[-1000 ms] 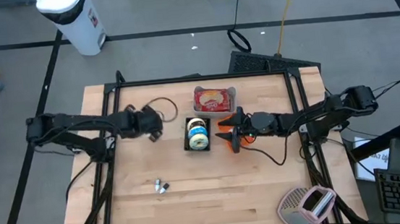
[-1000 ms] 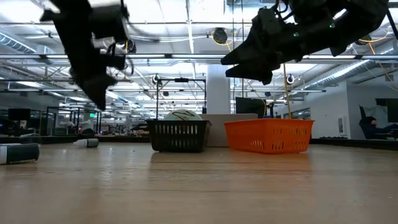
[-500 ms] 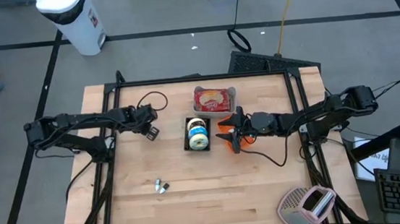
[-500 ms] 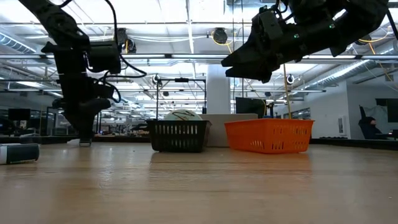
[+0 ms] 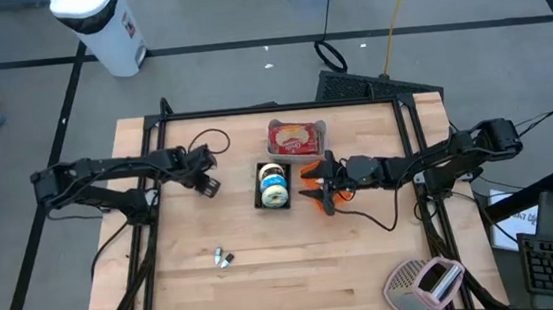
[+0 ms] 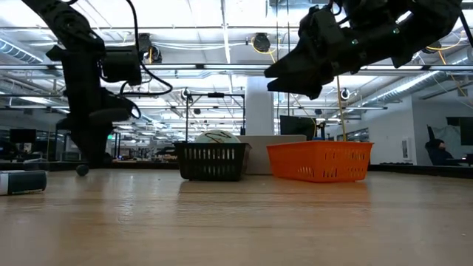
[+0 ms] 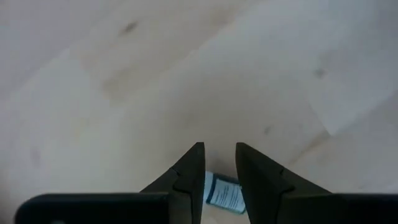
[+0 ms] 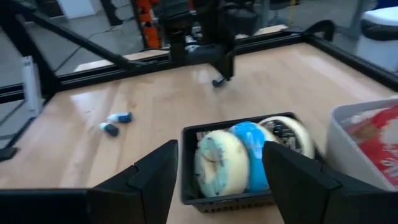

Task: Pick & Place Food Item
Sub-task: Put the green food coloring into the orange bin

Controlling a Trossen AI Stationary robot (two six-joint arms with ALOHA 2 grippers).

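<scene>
I am watching my left gripper (image 5: 209, 186), lowered to the table (image 5: 296, 264) since a second ago, held partly open near a small blue packet (image 7: 224, 193), so pickup looks possible, while my right gripper (image 5: 321, 186) is waiting wide open beside the black basket (image 5: 272, 184).

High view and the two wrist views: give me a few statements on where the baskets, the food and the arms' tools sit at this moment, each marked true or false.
1. The black basket holds round food items. True.
2. The right tool is shut on a food item. False: its jaws stand open and hold nothing, beside the black basket.
3. The left tool points down at bare table, left of the black basket. True.
4. The orange basket stands at the table's near left corner. False: it sits just right of the black basket, under the right tool.
5. Two small items lie loose on the wood, apart from both baskets. True.
</scene>
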